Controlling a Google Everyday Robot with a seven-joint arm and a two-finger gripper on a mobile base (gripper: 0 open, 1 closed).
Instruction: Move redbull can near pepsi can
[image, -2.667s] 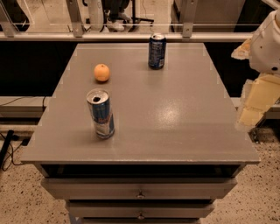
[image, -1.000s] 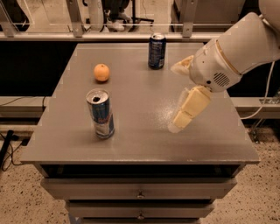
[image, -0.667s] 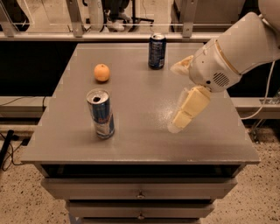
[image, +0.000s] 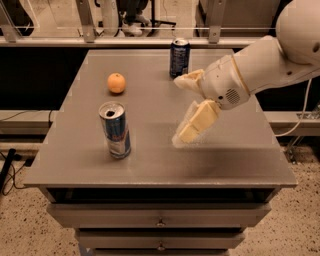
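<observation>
The redbull can, slim, silver and blue with a silver top, stands upright at the front left of the grey table. The pepsi can, dark navy, stands upright at the table's far edge, centre. My gripper hangs over the middle of the table, right of the redbull can and nearer me than the pepsi can. Its cream fingers are spread apart and hold nothing. It touches neither can.
An orange lies at the back left, behind the redbull can. A railing with posts runs behind the table. Drawers sit under the tabletop. My white arm reaches in from the right.
My arm has come in from the right edge over the table and moved further left toward the redbull can. The cans and the orange have not moved.
</observation>
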